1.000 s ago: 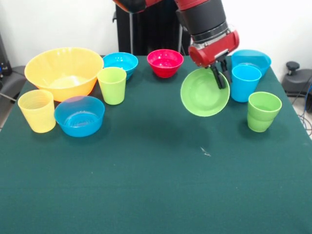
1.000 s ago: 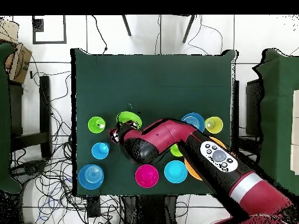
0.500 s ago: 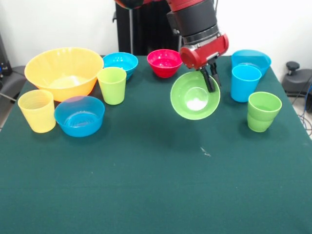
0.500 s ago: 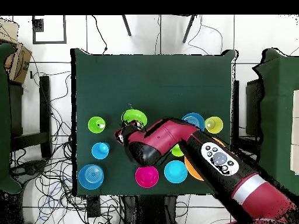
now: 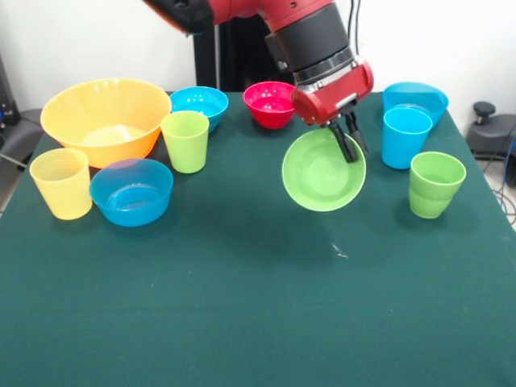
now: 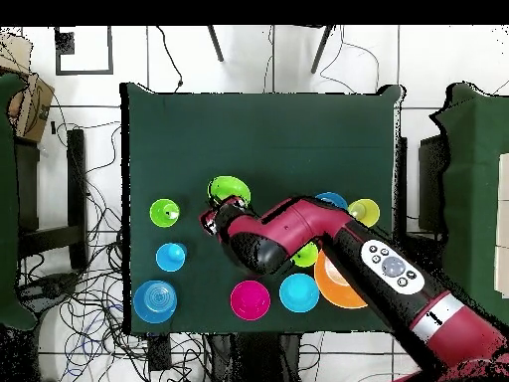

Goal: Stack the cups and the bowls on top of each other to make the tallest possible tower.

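The small green plastic bowl (image 5: 323, 170) hangs clear of the green-covered worktop (image 5: 242, 306), tilted so its hollow faces the front camera, with the black gripper (image 5: 349, 139) clamped on its upper right rim. It is held over the right half of the worktop, nearer the far edge than the near one.

Four tumblers stand on the cloth: a sky-blue cup (image 5: 405, 137) and a green stepped cup (image 5: 436, 185) towards the right edge, a yellow-green cup (image 5: 185, 141) left of centre, and a pale yellow cup (image 5: 61, 183) at the left edge.

There are five bowls with the held one: a very large yellow-orange bowl (image 5: 106, 119) near the far left corner, a blue bowl (image 5: 131, 191) just in front of it, a small blue bowl (image 5: 200, 104) and a small red bowl (image 5: 272, 103) along the far edge. A blue piece (image 5: 415, 99) behind the sky-blue cup is partly hidden; its shape is hard to tell.

From overhead, the red and black arm (image 6: 328, 254) covers most of the yellow-green cup and parts of the orange bowl and front blue bowl.
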Controlling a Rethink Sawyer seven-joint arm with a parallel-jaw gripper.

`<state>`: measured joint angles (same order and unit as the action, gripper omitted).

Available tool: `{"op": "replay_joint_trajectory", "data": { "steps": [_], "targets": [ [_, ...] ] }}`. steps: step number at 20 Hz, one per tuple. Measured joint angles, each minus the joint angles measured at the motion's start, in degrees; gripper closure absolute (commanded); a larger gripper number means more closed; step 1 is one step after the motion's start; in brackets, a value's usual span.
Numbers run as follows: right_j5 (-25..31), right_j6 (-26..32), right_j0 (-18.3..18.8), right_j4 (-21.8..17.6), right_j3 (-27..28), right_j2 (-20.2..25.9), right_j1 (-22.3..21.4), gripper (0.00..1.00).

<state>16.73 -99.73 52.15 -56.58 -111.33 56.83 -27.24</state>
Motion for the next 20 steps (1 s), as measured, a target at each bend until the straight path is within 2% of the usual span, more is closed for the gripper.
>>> {"op": "replay_joint_trajectory", "data": {
  "steps": [6,10,20],
  "targets": [
    [0.87,6.29,2.72,0.11,1.57,1.87,4.64,1.0],
    [2.27,10.48,3.15,0.14,2.83,2.64,7.13,1.0],
    [2.41,13.89,4.67,0.14,3.15,4.37,9.29,1.0]
  ]
}}
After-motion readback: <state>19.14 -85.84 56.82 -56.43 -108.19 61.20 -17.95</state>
